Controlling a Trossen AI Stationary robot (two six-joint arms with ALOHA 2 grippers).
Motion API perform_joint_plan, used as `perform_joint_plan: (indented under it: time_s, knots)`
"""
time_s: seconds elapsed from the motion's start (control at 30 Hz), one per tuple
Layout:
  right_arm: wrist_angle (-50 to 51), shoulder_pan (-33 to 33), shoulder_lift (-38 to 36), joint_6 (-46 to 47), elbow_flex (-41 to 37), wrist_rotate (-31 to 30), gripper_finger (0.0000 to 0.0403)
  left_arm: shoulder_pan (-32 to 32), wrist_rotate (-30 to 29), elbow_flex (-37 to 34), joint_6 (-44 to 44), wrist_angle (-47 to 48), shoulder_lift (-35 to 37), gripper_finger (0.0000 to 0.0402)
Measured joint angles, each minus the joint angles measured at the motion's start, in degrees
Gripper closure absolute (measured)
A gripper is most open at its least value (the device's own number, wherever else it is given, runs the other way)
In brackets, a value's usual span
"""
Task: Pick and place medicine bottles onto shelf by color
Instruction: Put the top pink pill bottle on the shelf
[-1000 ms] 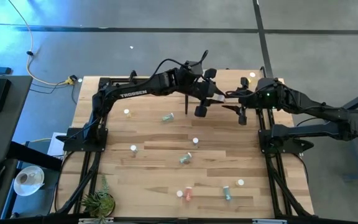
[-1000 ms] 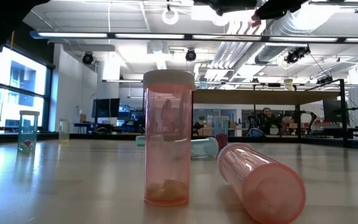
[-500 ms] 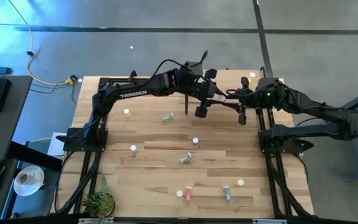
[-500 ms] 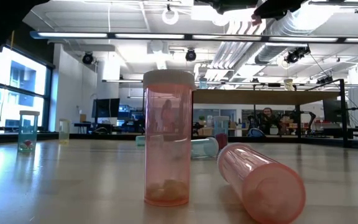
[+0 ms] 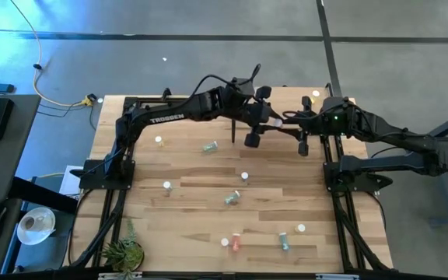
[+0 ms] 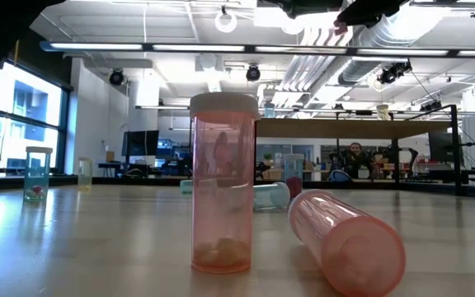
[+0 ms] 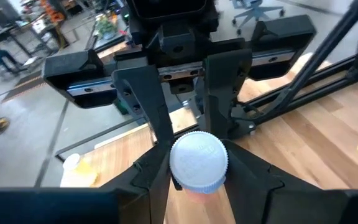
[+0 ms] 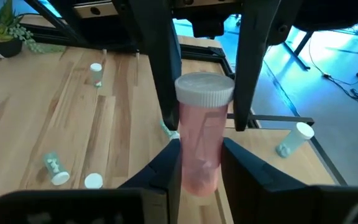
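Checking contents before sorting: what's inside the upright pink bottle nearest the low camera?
Through the upright pink bottle, small pale pieces lie on its bottom; the rest looks empty. Its white cap hides the top.

Potted plant (image 5: pixel 123 250) (table's near corner)

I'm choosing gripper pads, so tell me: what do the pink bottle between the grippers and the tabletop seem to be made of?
The pink bottle looks like translucent tinted plastic: the background shows through its smooth body. Its cap seems opaque white plastic with a ridged edge. The tabletop looks like light wood planks, grain and seams visible, with a slight sheen.
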State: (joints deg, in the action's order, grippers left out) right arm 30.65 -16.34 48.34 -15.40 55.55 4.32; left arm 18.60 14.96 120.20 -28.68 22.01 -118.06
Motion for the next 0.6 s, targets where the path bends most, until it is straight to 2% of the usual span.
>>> perform_joint_plan:
  time_s: [0.17,0.3,0.47,0.6]
  knots:
    - [0.26,0.00,0.02,0.03,0.00,-1.75,0.0320,-1.35,-7.64,0.00,-0.01,-0.05,0.00,0.0237]
    - [0.15,0.02,-0.32,-0.02,0.00,-2.37,0.0320,-2.53,-11.61,0.00,-2.09,1.17,0.00,0.0210]
    - [0.29,0.00,-1.44,0.95,0.00,-2.77,0.0320,-3.43,-15.50,0.00,-5.07,1.70,0.11,0.0202]
    - [0.45,0.02,-2.70,1.45,0.00,-4.04,0.0320,-3.79,-16.05,-0.07,-5.62,2.81,0.58,0.0202]
